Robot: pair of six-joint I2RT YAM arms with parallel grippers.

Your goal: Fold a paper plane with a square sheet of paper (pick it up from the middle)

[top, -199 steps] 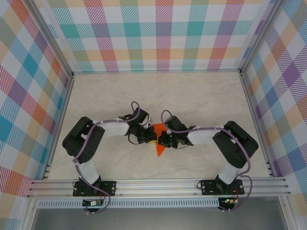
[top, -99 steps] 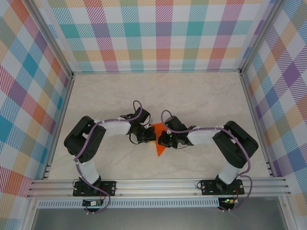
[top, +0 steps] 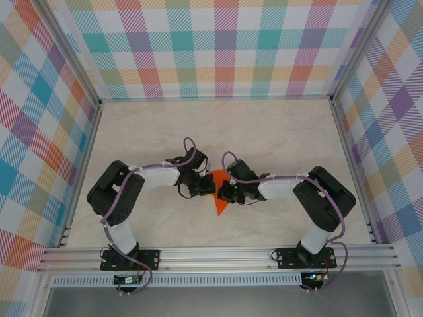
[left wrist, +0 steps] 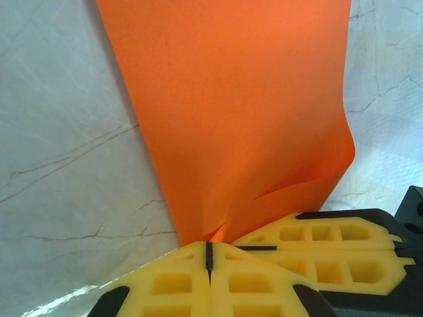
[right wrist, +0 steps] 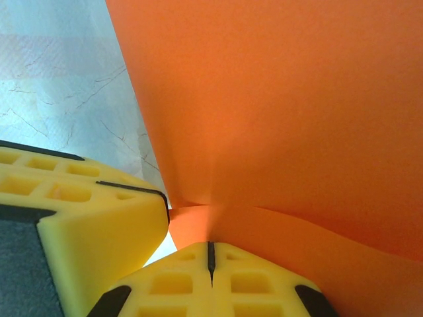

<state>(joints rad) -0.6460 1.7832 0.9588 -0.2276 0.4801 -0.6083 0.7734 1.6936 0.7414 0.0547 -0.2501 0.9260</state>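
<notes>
Scene evenly, brightly lit w/ soft shadows; slight glare seen on table (left wrist: pixel 59 119) in wrist views, paper (right wrist: pixel 277 99) sharply rendered.

Smooth matt orange paper (left wrist: pixel 231 99), faintly glossy marbled table (left wrist: pixel 66 165)

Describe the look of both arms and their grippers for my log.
Both arms match: black joint housings, white link sections, and a purple cable looping along each. The left arm and right arm sit on black base plates. The left gripper and right gripper carry yellow fingers with cut-out pockets on black mounts.
</notes>
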